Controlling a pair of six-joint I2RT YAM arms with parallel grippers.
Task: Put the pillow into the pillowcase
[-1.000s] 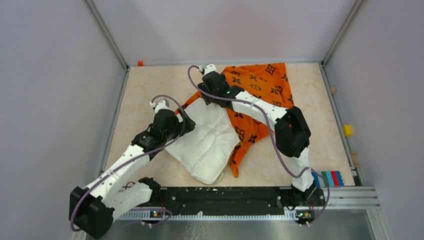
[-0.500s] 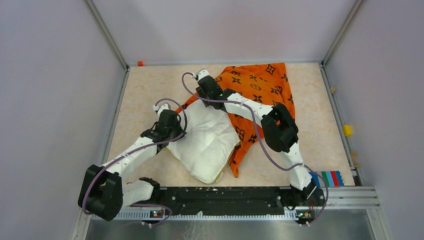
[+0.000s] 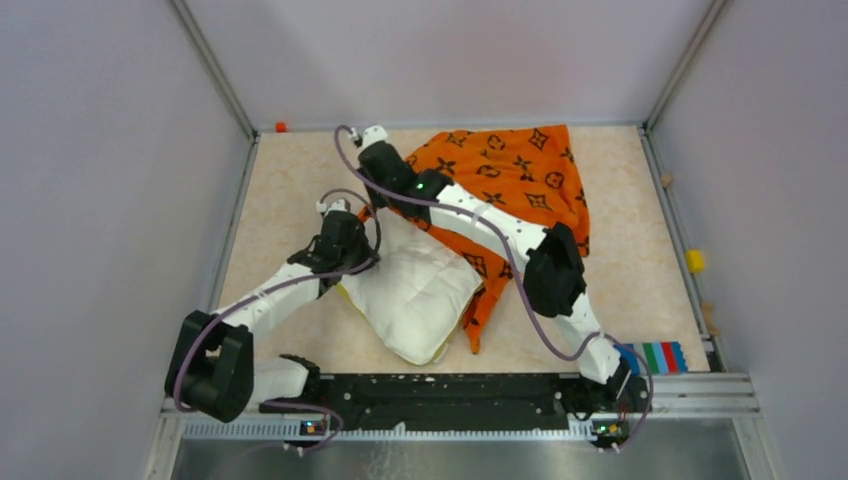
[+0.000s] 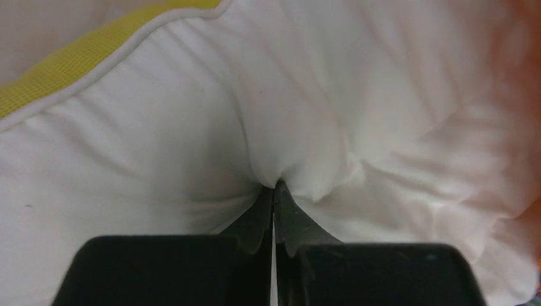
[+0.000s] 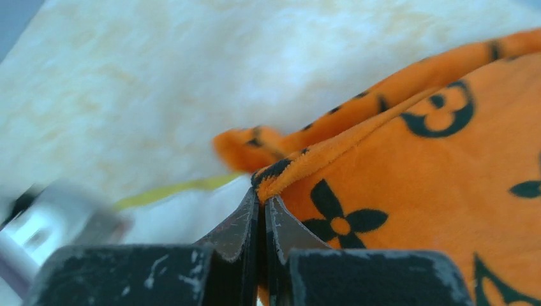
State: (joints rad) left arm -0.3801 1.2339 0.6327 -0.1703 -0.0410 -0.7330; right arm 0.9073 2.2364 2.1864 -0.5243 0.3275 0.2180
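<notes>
The white quilted pillow [image 3: 420,290] lies in the middle of the table. Its far end is tucked under the orange monogram pillowcase [image 3: 510,175]. At the pillow's left edge my left gripper [image 3: 358,256] is shut on a pinch of pillow fabric. The left wrist view shows that gripper [image 4: 274,186] biting a white fold of pillow [image 4: 159,140] below the yellow trim [image 4: 76,60]. My right gripper [image 3: 380,198] is shut on the pillowcase's left hem. In the right wrist view it [image 5: 263,194] clamps the orange pillowcase [image 5: 408,166] edge, which is raised above the pillow [image 5: 178,217].
Grey walls and metal rails enclose the beige table [image 3: 290,170]. A small orange piece [image 3: 281,127] sits at the back left corner. A yellow block [image 3: 694,261] lies by the right rail and striped coloured blocks [image 3: 660,356] at the near right.
Both grippers have closed, the left on the pillow, the right on the pillowcase hem. The right arm has carried the hem leftward and the left arm has come down onto the pillow.
</notes>
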